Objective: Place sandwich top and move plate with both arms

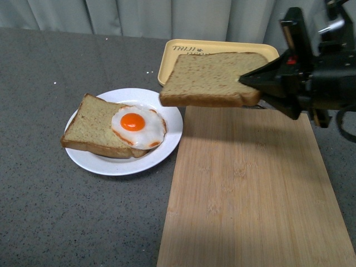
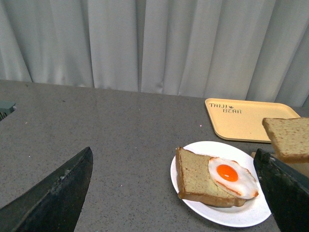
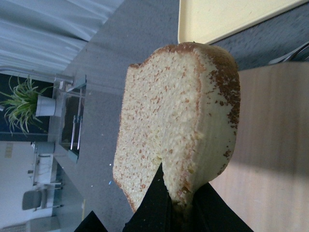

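The right gripper point(image 1: 251, 82), black, is pinching one edge of the sandwich top point(image 1: 208, 78), a thick slice of greenish-brown wholegrain bread with a darker crust. In the right wrist view its two fingers point(image 3: 159, 203) press on both faces of the slice. The right arm point(image 1: 325, 83) comes in from the right side and reaches to the left. It holds the slice almost flat in the air, above the far end of the pale wooden cutting board point(image 1: 250, 194) and in front of the yellow rectangular tray point(image 1: 181, 53).

The small round white plate point(image 1: 111, 166) stands on the grey table point(image 1: 55, 211), just beside the left edge of the board. It carries a squarer slice of bread point(image 1: 92, 125) with a fried egg point(image 1: 136, 125) on it. The held slice is higher than the plate and to the right of it, not touching.

The left gripper point(image 2: 173, 159) has its dark fingers point(image 2: 58, 193) spread wide, with nothing between them, high over the table and facing the plate.
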